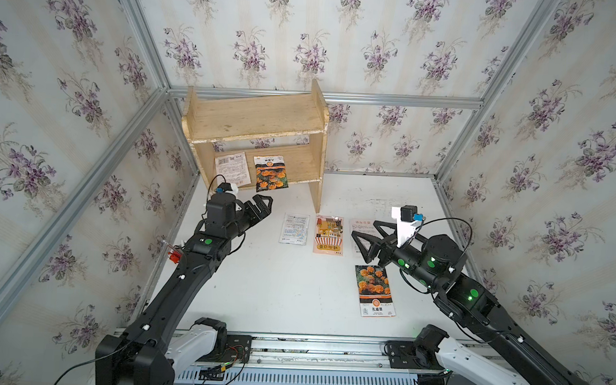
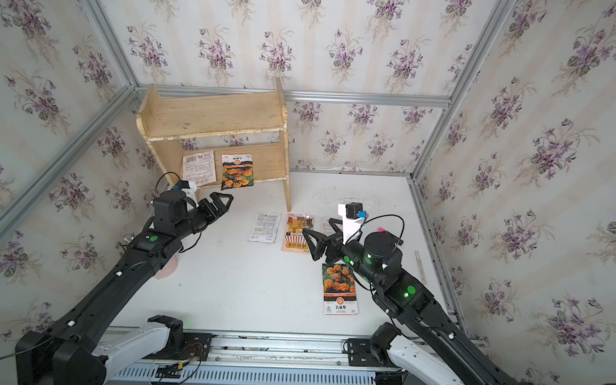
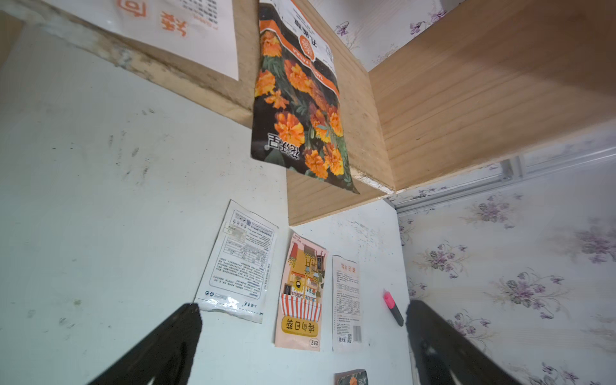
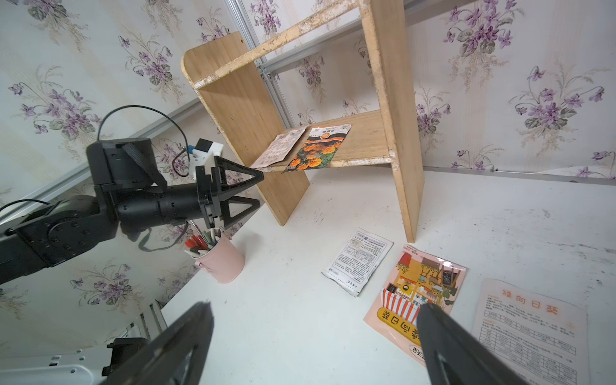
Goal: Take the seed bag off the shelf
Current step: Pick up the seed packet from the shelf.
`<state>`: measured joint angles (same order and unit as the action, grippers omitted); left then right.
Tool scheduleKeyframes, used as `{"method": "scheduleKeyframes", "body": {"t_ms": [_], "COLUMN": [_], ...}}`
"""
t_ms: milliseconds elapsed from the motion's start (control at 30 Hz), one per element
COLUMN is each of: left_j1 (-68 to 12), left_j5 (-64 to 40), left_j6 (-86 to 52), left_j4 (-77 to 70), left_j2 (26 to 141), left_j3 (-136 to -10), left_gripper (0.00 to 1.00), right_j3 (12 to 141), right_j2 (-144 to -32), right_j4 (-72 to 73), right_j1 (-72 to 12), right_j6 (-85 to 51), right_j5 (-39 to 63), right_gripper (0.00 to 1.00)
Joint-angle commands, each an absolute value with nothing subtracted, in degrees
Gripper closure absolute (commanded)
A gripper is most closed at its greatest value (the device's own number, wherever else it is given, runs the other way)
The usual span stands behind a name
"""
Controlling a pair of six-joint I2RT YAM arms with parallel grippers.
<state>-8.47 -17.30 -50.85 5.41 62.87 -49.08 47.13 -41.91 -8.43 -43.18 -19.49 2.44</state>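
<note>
The nearer marigold packet (image 1: 375, 291) reads 孔雀草.

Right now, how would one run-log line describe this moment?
left gripper: open, before lower shelf | right gripper: open, over table | marigold seed bag: on shelf, overhanging front edge | held: nothing

The shelf (image 1: 256, 122) is open in front between its side panels, with bare tabletop (image 1: 258, 281) before it, but the upper board roofs the lower one (a seed bag (image 1: 270, 173) overhangs its edge) and a pink cup (image 4: 221, 263) stands out in front of its left panel.
</note>
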Motion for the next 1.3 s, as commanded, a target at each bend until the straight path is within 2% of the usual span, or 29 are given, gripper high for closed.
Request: {"method": "scheduleKeyframes", "body": {"t_ms": [0,733,1267], "left_j1": [-7.10,-2.64,-2.57], "left_j5": [-23.04,-27.81,-28.43], "left_j6": [-53.43,-57.22,-58.63], "left_j4": [-3.85,-11.11,-11.69], "left_j2": [65.18,80.59,84.02], "left_j3": [-49.28,-56.37,-57.65], "left_gripper": [0.00,0.04,0.52], "right_j3": [47.48,47.60,47.32], "right_j2": [-41.61,-40.62,-40.79], "right_j4": [-7.82,-8.78,-8.98], "right_j1": [-43.24,-43.20,-43.23], "right_j6": [-19.11,-18.62,-18.87], "right_j5": [2.03,0.70,0.59], "right_gripper": [0.01,0.01,0.01]}}
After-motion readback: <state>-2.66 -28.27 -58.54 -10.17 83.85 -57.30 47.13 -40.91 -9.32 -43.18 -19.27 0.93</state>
